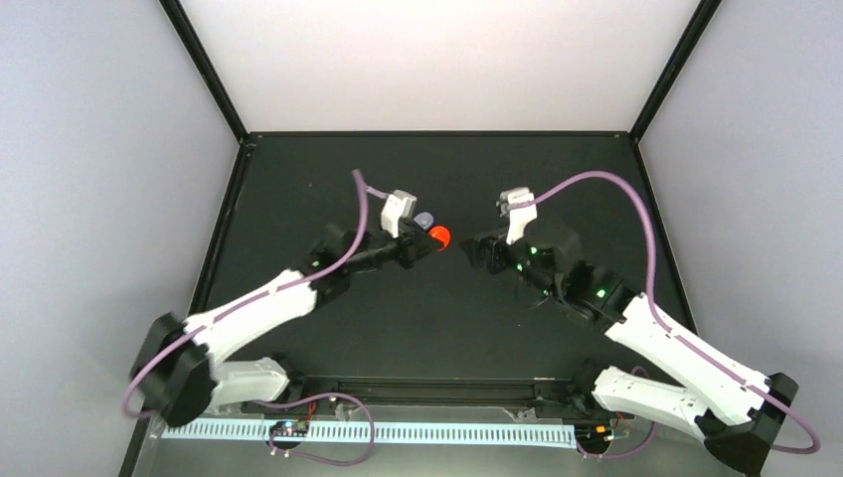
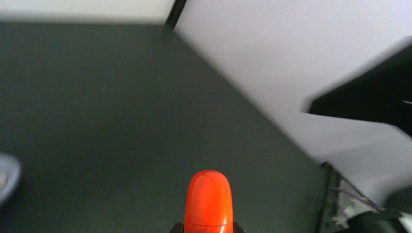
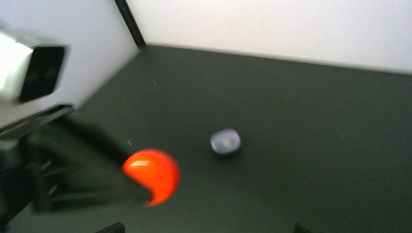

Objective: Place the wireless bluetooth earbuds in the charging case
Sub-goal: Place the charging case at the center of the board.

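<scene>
The left gripper [image 1: 429, 241] is clamped on a red-orange case [image 1: 438, 237], holding it up over the middle of the dark worktop [image 1: 418, 328], with its rounded end pointing right. The right gripper [image 1: 475, 248] faces it from just to the right, fingers spread wide and holding nothing. A grey-purple case [image 3: 225, 141] lies on the worktop just beyond the red-orange one.

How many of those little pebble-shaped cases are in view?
2. The red-orange case is gripped in the left claw; the purple-grey case lies on the table. Others may be hidden.
</scene>
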Controlling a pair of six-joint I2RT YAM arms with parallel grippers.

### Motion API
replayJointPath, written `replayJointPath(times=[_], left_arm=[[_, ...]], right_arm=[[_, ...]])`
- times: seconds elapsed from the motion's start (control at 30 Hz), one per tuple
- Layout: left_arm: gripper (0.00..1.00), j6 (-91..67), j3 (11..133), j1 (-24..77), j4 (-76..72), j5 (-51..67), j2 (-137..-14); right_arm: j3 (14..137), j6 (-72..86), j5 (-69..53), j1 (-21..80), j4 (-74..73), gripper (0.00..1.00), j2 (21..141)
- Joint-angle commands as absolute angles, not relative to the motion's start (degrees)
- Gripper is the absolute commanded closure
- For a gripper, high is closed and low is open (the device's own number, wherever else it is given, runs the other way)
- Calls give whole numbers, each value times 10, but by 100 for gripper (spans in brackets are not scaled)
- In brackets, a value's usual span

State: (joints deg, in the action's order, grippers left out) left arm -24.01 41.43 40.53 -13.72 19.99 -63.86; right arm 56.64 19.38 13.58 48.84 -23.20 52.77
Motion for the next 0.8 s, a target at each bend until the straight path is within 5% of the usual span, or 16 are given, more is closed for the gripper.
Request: replayJointPath(times=[0.0, 0.53, 0.77], left_arm=[[98, -330, 469, 370, -41, 248, -804], [94, -394, 563, 352, 0, 166, -1051], [77, -393, 561, 352, 20, 149, -1063]], right_arm=[[498, 245, 167, 485, -223, 10, 503], [478, 228, 166, 485, -232, 9, 458], [483, 222, 166, 485, -239, 9, 449]])
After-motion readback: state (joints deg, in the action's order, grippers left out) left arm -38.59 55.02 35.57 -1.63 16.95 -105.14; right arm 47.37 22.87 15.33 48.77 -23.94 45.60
